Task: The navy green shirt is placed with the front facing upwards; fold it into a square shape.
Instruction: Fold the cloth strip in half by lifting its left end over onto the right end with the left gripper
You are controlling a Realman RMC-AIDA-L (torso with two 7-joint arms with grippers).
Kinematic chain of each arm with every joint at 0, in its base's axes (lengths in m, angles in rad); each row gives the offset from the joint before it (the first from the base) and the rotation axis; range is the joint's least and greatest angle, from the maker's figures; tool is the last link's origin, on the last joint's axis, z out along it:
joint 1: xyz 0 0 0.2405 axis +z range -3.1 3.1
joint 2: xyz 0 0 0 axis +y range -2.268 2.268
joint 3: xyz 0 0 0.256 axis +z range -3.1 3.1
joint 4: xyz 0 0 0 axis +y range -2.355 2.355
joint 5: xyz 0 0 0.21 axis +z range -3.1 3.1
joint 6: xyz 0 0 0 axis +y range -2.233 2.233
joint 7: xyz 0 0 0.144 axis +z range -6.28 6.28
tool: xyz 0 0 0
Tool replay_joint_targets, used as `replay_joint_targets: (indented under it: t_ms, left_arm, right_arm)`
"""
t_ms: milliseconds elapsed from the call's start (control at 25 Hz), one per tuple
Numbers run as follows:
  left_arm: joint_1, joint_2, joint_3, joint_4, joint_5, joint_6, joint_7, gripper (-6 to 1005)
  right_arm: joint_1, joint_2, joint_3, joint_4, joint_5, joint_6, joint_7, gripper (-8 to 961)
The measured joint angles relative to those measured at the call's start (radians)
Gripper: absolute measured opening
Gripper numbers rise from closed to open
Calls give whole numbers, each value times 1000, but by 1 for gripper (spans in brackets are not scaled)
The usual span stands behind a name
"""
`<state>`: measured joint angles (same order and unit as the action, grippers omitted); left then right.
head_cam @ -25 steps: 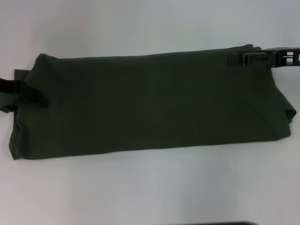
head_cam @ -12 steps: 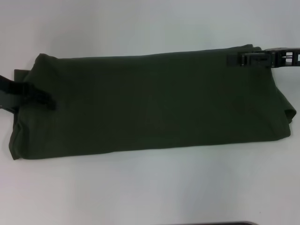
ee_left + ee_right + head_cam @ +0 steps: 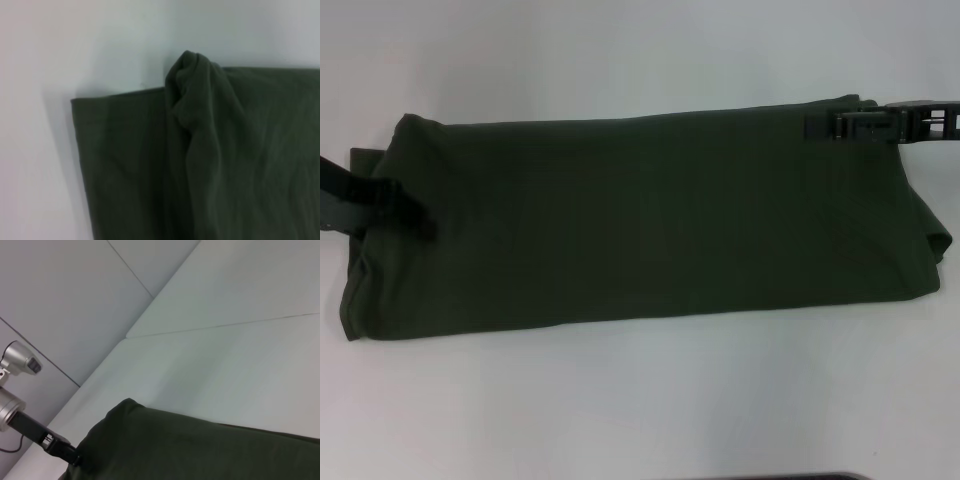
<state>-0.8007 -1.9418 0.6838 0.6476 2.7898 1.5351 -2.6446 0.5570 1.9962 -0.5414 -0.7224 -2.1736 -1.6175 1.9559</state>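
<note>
We see the navy green shirt (image 3: pixel 650 215) lying folded into a long band across the middle of the white worktop (image 3: pixel 640 400), its near edge running left to right with bare worktop in front. At the shirt's left end our left claw (image 3: pixel 405 205) lies on the cloth, and the left wrist view shows a bunched ridge of fabric there; at the far right corner our right claw (image 3: pixel 840 127) rests on the shirt's far edge. We cannot tell for either claw whether it is spread or pressed together.

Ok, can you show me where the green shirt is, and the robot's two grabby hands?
navy green shirt (image 3: pixel 650 215): head view, middle of the folded cloth.
left gripper (image 3: pixel 415 215): head view, fingertips on the shirt's left end.
right gripper (image 3: pixel 820 127): head view, fingertips at the far right corner.
</note>
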Motion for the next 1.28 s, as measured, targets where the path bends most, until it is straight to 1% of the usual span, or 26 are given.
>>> replay_joint_targets:
  t_ms: [120, 240, 440, 640, 720, 960, 1080, 1240, 1280]
  left_arm:
    - [0, 3, 8, 3, 2, 1, -1, 495]
    - [0, 4, 10, 8, 2, 6, -1, 288]
    - [6, -2, 9, 57, -2, 41, 1, 162]
    - [9, -10, 6, 78, -11, 58, 2, 36]
    - [8, -18, 6, 91, -19, 75, 5, 27]
    - [-8, -79, 6, 172, -25, 125, 23, 11]
    - [-19, -93, 5, 175, -27, 127, 27, 13]
    - [-37, -120, 16, 165, -38, 121, 36, 17]
    - [-39, -124, 19, 164, -38, 119, 38, 18]
  right_arm:
    - [1, 0, 0, 1, 0, 1, 0, 804]
    - [4, -1, 0, 1, 0, -1, 0, 804]
    - [6, -1, 0, 2, 0, 0, 4, 804]
    - [6, -1, 0, 1, 0, 3, 8, 804]
    - [6, -1, 0, 1, 0, 5, 8, 804]
    - [7, -1, 1, 0, 0, 7, 10, 802]
    - [7, -1, 2, -1, 0, 7, 10, 802]
    - [9, -1, 2, -3, 1, 8, 12, 802]
    - [9, -1, 2, -3, 1, 9, 12, 802]
